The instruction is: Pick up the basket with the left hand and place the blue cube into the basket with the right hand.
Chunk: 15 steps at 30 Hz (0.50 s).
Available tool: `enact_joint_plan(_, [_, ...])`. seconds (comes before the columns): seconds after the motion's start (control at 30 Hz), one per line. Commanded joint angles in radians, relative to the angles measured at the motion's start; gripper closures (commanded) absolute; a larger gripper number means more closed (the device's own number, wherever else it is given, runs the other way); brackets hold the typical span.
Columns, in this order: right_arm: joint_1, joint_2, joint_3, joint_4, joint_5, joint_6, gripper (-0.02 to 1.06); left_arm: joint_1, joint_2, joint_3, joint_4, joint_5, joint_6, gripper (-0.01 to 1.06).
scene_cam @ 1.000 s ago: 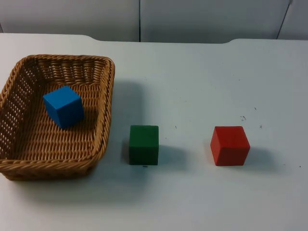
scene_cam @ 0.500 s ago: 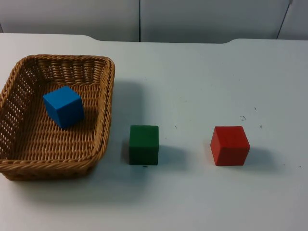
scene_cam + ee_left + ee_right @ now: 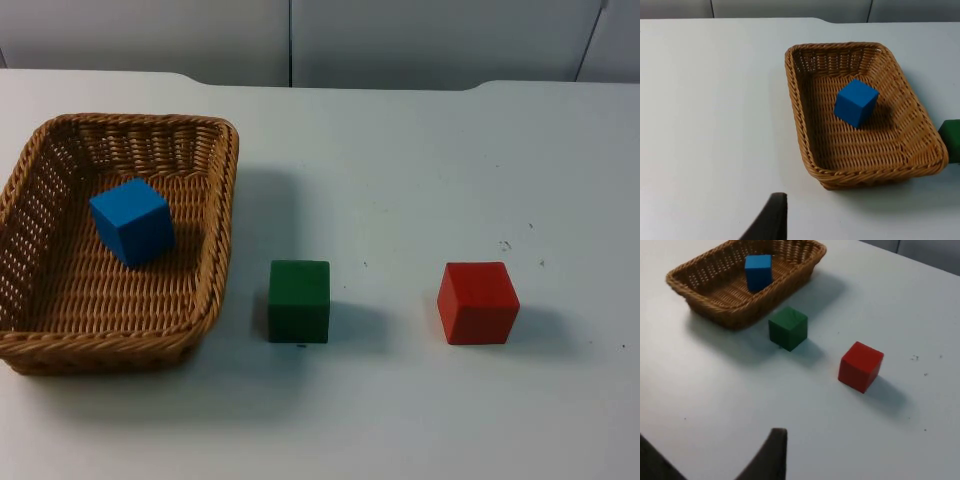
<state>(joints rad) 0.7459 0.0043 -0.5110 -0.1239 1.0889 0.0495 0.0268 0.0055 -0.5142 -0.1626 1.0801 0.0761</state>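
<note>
A woven wicker basket (image 3: 208, 215) rests on the white table at the left. The blue cube (image 3: 132, 220) lies inside it, toward the back, slightly turned. The left wrist view looks at the same basket (image 3: 802, 115) and blue cube (image 3: 855, 102) from a distance. My left gripper (image 3: 771, 220) hangs above bare table, well apart from the basket's rim and holding nothing. My right gripper (image 3: 772, 452) hovers over bare table too, some way short of the cubes, with the basket (image 3: 735, 315) and blue cube (image 3: 758, 271) far beyond it. Both arms wait off the table's middle.
A green cube (image 3: 299, 300) stands just right of the basket's front corner. A red cube (image 3: 477, 302) sits further right. The green cube (image 3: 787, 328) and the red cube (image 3: 860, 366) are seen again from the right wrist. A grey partition wall (image 3: 300, 40) closes the table's far edge.
</note>
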Motion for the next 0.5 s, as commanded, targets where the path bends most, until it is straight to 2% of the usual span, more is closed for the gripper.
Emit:
enact_joint_plan(0.0, [-0.046, -0.004, 0.005, -0.001, -0.013, -0.004, 0.00, 0.004, -0.006, 0.002, 0.003, -0.009, -0.004, 0.00])
enact_joint_plan(0.07, [-0.116, -0.004, 0.005, -0.001, -0.013, -0.004, 0.00, 0.004, -0.006, 0.002, 0.003, -0.009, -0.004, 0.00])
enact_joint_plan(0.1, [-0.116, -0.004, 0.005, -0.001, -0.013, -0.004, 0.00, 0.004, -0.006, 0.002, 0.003, -0.009, -0.004, 0.00])
enact_joint_plan(0.23, [-0.292, -0.004, 0.005, -0.001, -0.013, -0.004, 0.00, 0.004, -0.006, 0.002, 0.003, -0.009, -0.004, 0.00])
enact_joint_plan(0.27, [-0.292, -0.004, 0.005, -0.001, -0.013, -0.004, 0.00, 0.004, -0.006, 0.002, 0.003, -0.009, -0.004, 0.00])
enact_joint_plan(0.4, [-0.449, -0.004, 0.005, -0.001, -0.013, -0.004, 0.00, 0.004, -0.006, 0.002, 0.003, -0.009, -0.004, 0.00])
enact_joint_plan(0.43, [-0.449, -0.004, 0.005, -0.001, -0.013, -0.004, 0.00, 0.004, -0.006, 0.002, 0.003, -0.009, -0.004, 0.00])
enact_joint_plan(0.47, [-0.507, -0.004, 0.005, -0.001, -0.013, -0.004, 0.00, 0.004, -0.006, 0.002, 0.003, -0.009, -0.004, 0.00])
